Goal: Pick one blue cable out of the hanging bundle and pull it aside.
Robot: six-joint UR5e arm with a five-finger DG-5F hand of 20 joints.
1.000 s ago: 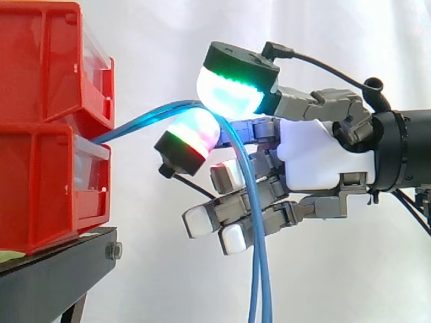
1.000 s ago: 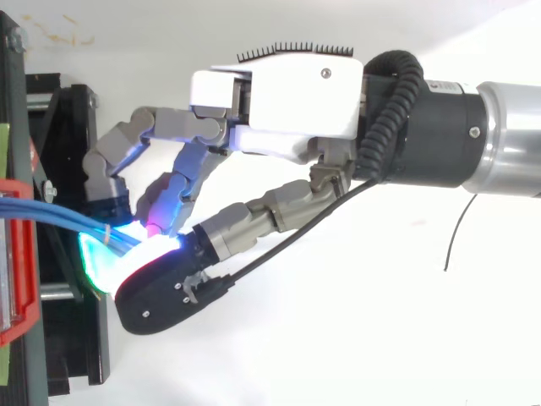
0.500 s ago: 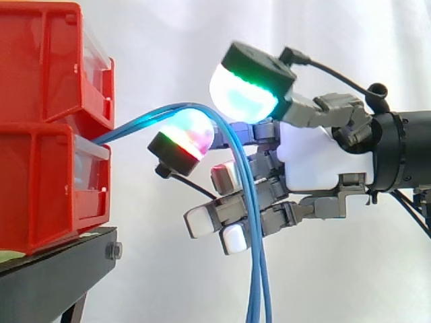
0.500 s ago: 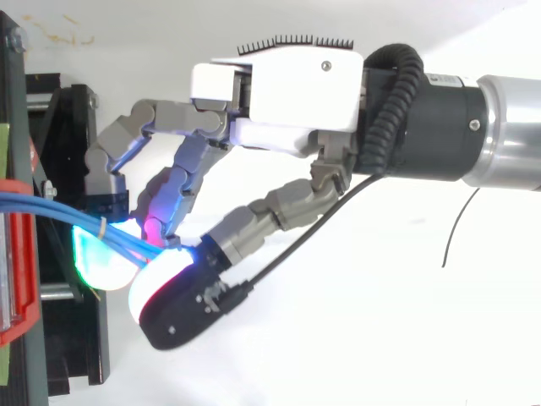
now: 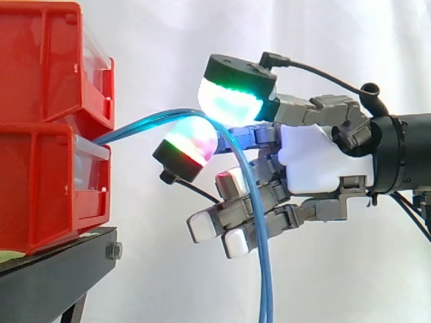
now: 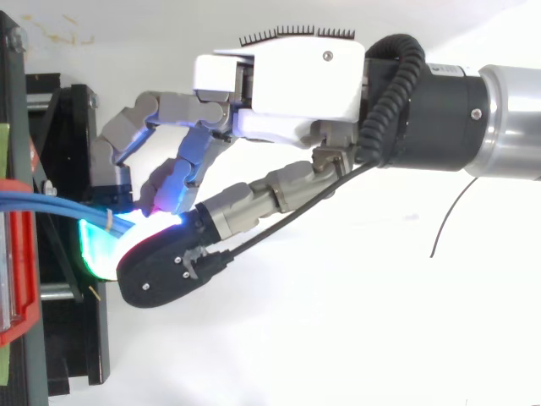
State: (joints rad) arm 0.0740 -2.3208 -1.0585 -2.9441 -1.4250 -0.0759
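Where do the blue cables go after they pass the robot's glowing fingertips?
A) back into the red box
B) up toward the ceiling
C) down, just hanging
C: in the side view the blue cables bend over at the hand and hang straight down.

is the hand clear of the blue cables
No, the hand has two glowing pads closed on the blue cables where they arch.

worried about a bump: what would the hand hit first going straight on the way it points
Probably the red bins, just ahead of the hand pinching the blue cables; depth is uncertain.
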